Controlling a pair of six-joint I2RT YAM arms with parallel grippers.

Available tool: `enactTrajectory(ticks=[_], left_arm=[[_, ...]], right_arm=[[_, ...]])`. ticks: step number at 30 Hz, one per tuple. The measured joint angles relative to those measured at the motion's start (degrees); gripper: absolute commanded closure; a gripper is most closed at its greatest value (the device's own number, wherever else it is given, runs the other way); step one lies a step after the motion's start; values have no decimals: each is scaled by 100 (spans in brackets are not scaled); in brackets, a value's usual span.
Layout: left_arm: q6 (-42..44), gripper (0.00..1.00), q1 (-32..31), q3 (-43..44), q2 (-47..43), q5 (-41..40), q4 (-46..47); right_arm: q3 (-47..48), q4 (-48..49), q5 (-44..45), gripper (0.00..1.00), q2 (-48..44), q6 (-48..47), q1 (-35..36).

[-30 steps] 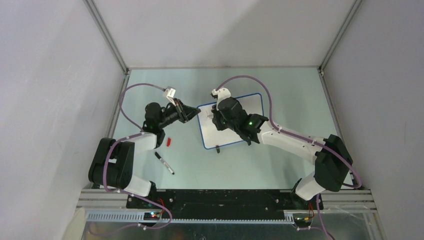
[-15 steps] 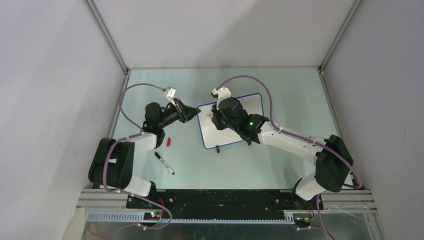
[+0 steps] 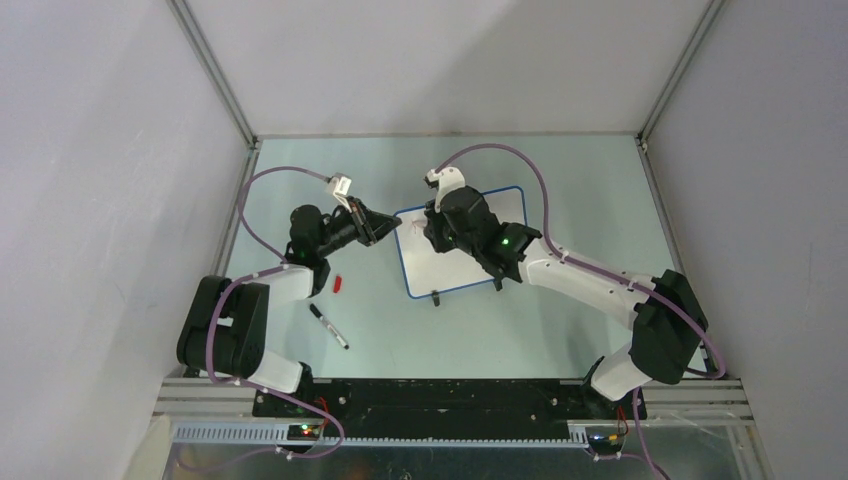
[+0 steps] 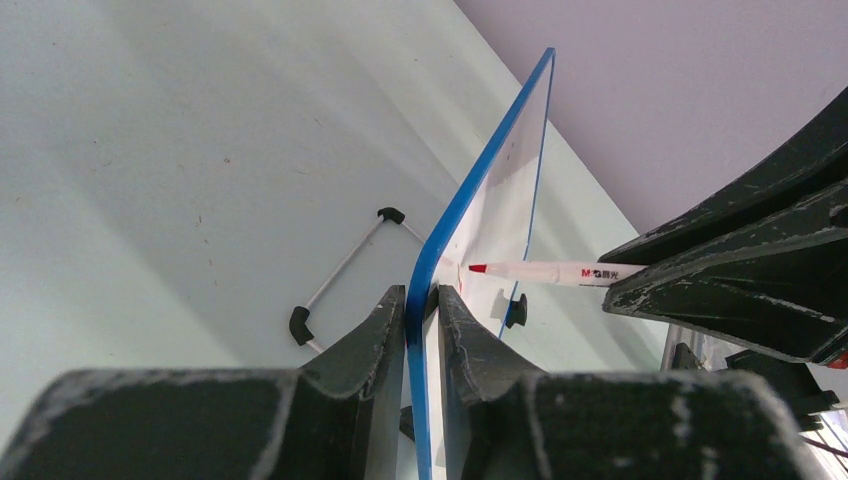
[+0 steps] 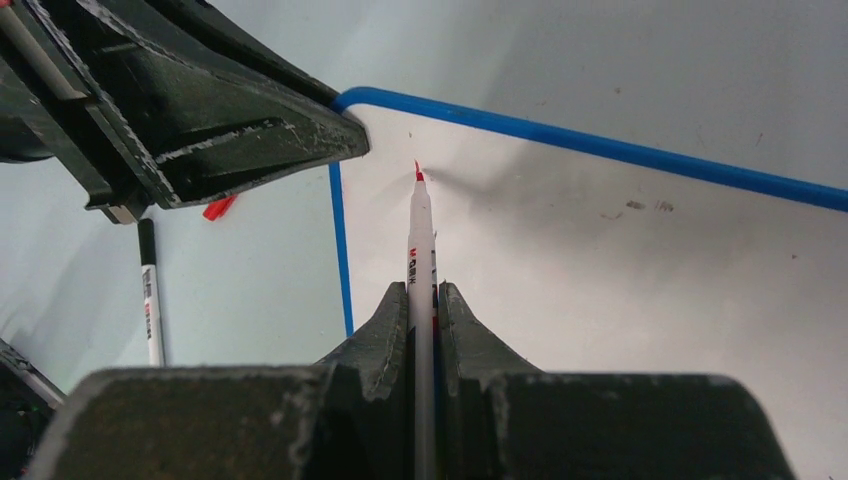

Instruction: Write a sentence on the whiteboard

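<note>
**Whiteboard Clamped, Marker at Corner**

The whiteboard lies mid-table, long axis left-right. The left gripper clamps its left edge. The right gripper clamps a red marker pointing left, tip at the board's far-left corner.

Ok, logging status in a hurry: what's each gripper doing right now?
Left gripper: shut on the edge of the small white whiteboard with a blue rim.
Right gripper: shut on the white red-tipped marker.

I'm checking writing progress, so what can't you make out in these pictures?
Top view: right arm covers much of the whiteboard; any writing there is hidden.
Left wrist: board seen nearly edge-on, face unreadable.
Right wrist: whether the marker tip touches the board is unclear.
</note>
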Motion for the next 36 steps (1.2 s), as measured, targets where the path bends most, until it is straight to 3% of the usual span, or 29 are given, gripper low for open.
enactTrajectory(ticks=[36], left_arm=[[0, 78, -2, 0, 0, -2, 0]], right_arm=[[120, 59, -61, 100, 125, -59, -55]])
